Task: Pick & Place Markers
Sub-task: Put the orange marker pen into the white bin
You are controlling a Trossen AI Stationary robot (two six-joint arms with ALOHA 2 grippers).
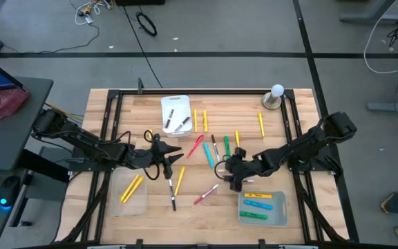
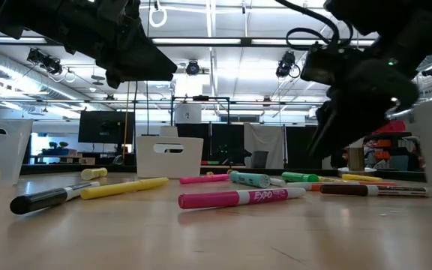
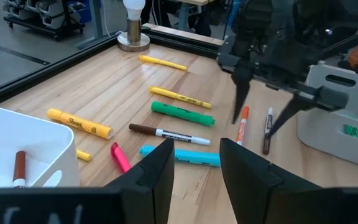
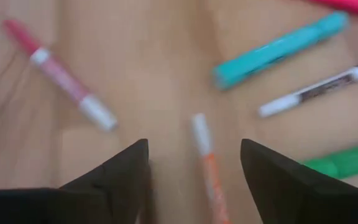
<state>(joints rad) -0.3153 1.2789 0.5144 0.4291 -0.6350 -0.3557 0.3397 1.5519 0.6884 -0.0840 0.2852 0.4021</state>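
Several markers lie flat and scattered on the wooden table (image 1: 282,149): yellow, green, light blue (image 4: 278,50), pink, and slim white ones. My right gripper (image 4: 194,168) hangs open above the middle of the table, fingers slanting down, one on either side of an orange marker with a white end (image 4: 207,162), without touching it. The left wrist view shows the same gripper (image 3: 263,112) clear above that marker (image 3: 242,124). My left gripper (image 3: 194,168) waits open and empty over the table's left half (image 1: 177,155), aimed toward the scattered markers.
A white tray (image 1: 175,114) with dark markers stands at the far side. A clear tray (image 1: 131,190) with yellow markers is near left. A grey tray (image 1: 262,207) with blue and green markers is near right. A white ball on a round base (image 1: 275,97) is at the far right.
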